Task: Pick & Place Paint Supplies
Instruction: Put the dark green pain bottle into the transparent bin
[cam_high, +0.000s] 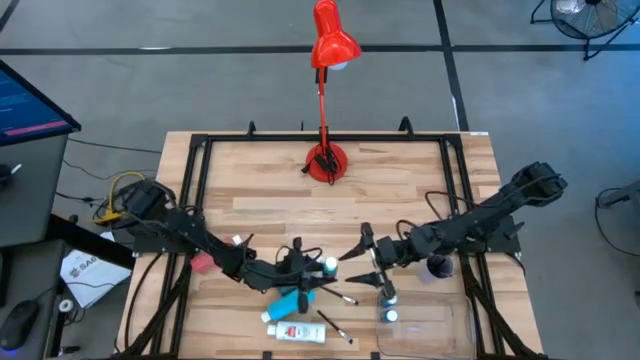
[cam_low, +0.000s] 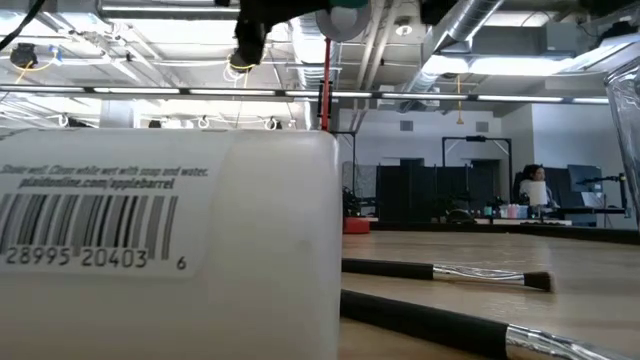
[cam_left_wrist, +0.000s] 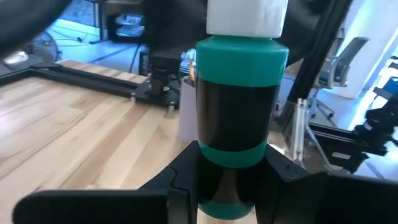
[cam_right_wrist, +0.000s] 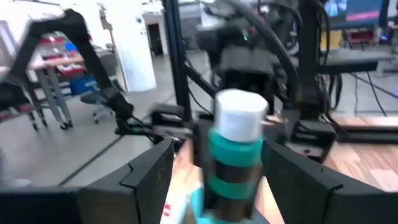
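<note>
The left gripper (cam_left_wrist: 231, 186) is clamped low on the teal paint bottle (cam_left_wrist: 239, 106), held upright above table centre. The right gripper (cam_high: 368, 252), at its 3 o'clock, stands open, still short of the white cap (cam_right_wrist: 239, 115). For a clean handover, I would close the right fingers squarely on the bottle before the left lets go.

Count on the table (cam_high: 260, 170): one teal bottle (cam_high: 329, 266), three blue bottles (cam_high: 291, 303), one white tube (cam_high: 296, 331), one pink-red tube (cam_high: 201, 263). Two brushes (cam_high: 337, 326) clearly seen. One lamp (cam_high: 327, 90), one tray (cam_high: 430, 325), one cup (cam_high: 438, 268). Two arms.
</note>
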